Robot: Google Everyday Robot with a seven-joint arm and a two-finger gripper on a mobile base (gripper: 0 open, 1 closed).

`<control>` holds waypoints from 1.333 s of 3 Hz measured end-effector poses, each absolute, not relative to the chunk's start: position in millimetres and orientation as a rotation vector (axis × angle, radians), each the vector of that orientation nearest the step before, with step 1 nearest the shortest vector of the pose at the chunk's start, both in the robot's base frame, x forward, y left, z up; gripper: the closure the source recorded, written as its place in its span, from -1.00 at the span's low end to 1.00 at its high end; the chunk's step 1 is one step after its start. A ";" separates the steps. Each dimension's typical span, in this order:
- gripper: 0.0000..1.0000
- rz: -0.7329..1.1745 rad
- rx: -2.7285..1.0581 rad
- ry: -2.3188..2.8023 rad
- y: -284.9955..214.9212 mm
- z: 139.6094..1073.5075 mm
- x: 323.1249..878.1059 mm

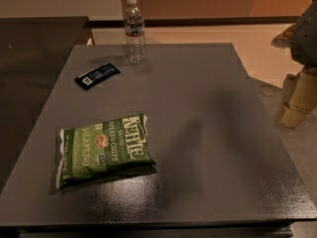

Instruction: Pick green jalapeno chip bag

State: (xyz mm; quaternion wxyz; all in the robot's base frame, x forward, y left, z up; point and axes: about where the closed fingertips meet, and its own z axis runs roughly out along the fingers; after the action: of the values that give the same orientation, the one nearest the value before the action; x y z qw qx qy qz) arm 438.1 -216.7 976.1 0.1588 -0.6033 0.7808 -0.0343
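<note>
The green jalapeno chip bag (103, 149) lies flat on the grey table (208, 133), near the front left. It is a Kettle bag with white lettering, its long side running left to right. My gripper (296, 105) hangs at the right edge of the view, beyond the table's right side and far from the bag. It holds nothing that I can see. Its arm (306, 33) rises above it at the top right.
A clear plastic water bottle (134, 31) stands upright at the table's far edge. A small dark blue snack packet (97, 76) lies at the back left. A darker counter (34, 63) adjoins the table on the left. Light floor (277, 48) lies to the right.
</note>
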 end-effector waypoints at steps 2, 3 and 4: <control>-1.00 -0.091 -1.724 2.209 -213.7 978.0 437.6; -1.00 -0.040 -1.773 2.135 -189.6 974.0 435.5; -1.00 0.032 -1.831 2.055 -153.3 963.8 435.3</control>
State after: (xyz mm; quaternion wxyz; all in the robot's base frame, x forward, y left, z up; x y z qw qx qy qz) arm 435.3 -153.3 963.8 0.1931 -0.6527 0.7325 0.0112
